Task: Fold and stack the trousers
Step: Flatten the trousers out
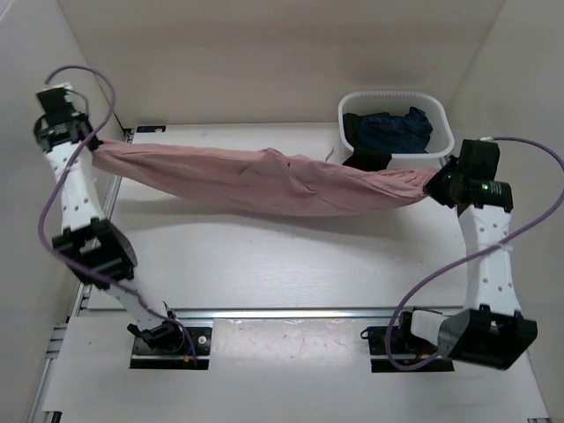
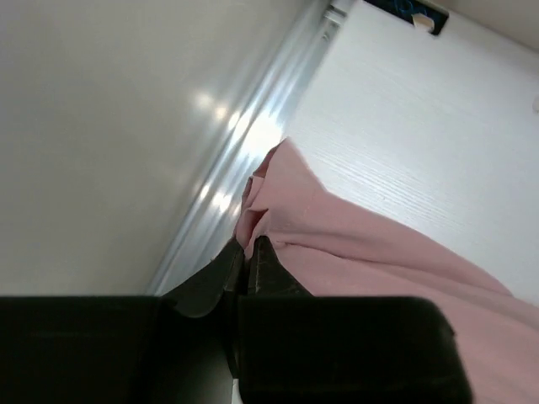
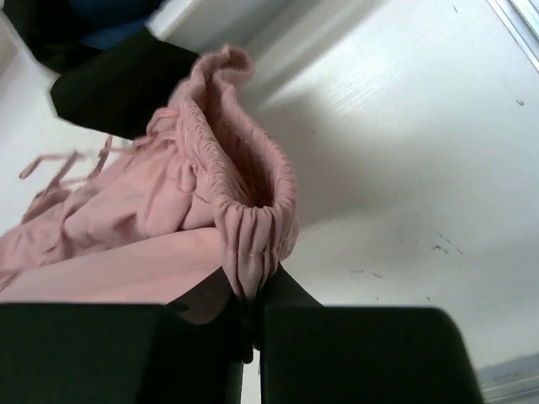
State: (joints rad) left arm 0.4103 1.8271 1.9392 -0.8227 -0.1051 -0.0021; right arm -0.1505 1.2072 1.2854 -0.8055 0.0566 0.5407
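The dusty-pink trousers [image 1: 264, 181] hang stretched in the air between my two grippers, sagging in the middle above the table. My left gripper [image 1: 91, 145] at the far left is shut on the leg end; in the left wrist view [image 2: 247, 246] the pink fabric [image 2: 354, 244] is pinched between the fingers. My right gripper [image 1: 438, 183] at the right is shut on the waistband end; in the right wrist view [image 3: 253, 290] the gathered elastic waistband [image 3: 253, 210] is pinched, with the thin drawstring [image 3: 63, 164] dangling left.
A white basket [image 1: 441, 115] at the back right holds a dark navy garment [image 1: 397, 128], with a black cloth piece [image 1: 366, 159] hanging over its front. White walls close in the left, back and right. A metal rail [image 1: 282, 313] runs along the near edge.
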